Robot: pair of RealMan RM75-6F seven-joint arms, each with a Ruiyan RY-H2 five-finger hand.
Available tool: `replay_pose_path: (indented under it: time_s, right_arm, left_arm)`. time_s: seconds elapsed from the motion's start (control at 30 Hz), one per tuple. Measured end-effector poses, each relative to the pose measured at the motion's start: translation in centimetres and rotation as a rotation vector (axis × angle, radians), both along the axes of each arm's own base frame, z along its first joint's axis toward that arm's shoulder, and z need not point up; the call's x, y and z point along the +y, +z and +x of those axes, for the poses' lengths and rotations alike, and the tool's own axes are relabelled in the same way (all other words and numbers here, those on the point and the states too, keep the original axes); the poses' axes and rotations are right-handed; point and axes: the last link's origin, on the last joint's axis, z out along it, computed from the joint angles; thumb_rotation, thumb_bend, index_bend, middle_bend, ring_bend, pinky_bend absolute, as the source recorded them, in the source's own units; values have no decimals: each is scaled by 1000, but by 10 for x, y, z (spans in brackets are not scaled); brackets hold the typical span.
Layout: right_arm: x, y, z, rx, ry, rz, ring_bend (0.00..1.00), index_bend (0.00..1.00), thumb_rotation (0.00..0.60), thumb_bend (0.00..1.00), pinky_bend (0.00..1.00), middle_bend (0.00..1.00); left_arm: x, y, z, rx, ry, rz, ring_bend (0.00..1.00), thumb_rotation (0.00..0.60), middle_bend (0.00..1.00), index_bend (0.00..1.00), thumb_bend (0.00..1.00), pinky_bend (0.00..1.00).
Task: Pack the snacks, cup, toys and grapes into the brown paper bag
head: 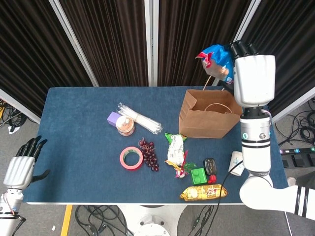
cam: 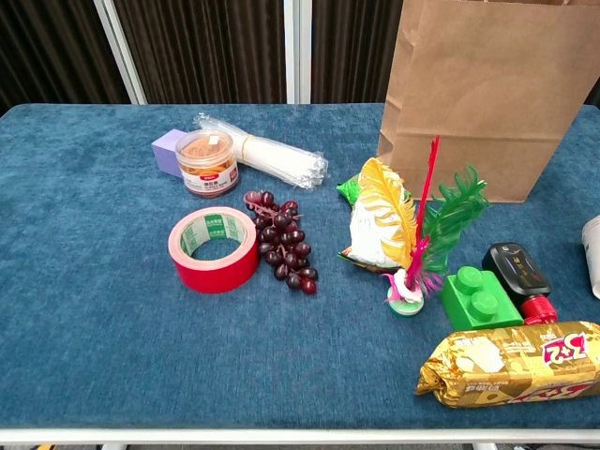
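- Above the far right of the table (head: 78, 147): right hand (head: 253, 78), raised high, fingers curled around a blue snack packet (head: 216, 56); packet held over the far rim of the brown paper bag (head: 210, 118), clear of it.
- At the far right of the table: brown paper bag, upright, mouth open, handles standing up.
- Off the near left corner: left hand (head: 20, 167), above table level, fingers apart, holding nothing.
- Left of the bag, toward the far side: small jar with orange lid (cam: 206, 159), touching a purple block (cam: 169, 150) and a clear sleeve of white sticks (cam: 272, 157).
- At centre: roll of red tape (cam: 214, 249), lying flat; bunch of dark grapes (cam: 283, 242) just right of it.
- Near the bag's base: green and white snack bag (cam: 373, 220), with a feathered toy (cam: 422, 234) standing against it.
- Toward the near right: green building block (cam: 480, 298), beside a black object (cam: 514, 267) with a red piece (cam: 538, 309) below it.
- At the near right edge: gold biscuit packet (cam: 511, 361), lying lengthwise.
- At the right edge: white cup (head: 236, 162), partly hidden by the right arm in the head view.
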Motion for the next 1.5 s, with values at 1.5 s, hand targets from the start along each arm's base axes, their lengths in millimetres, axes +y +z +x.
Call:
replay_pose_path:
  time_s: [1.5]
  right_arm:
    - [-39, -90, -76, 205, -177, 367, 474, 603, 600, 168, 643, 525]
  left_arm:
    - [3, -2, -5, -6, -6, 2, 27, 600, 133, 137, 229, 167]
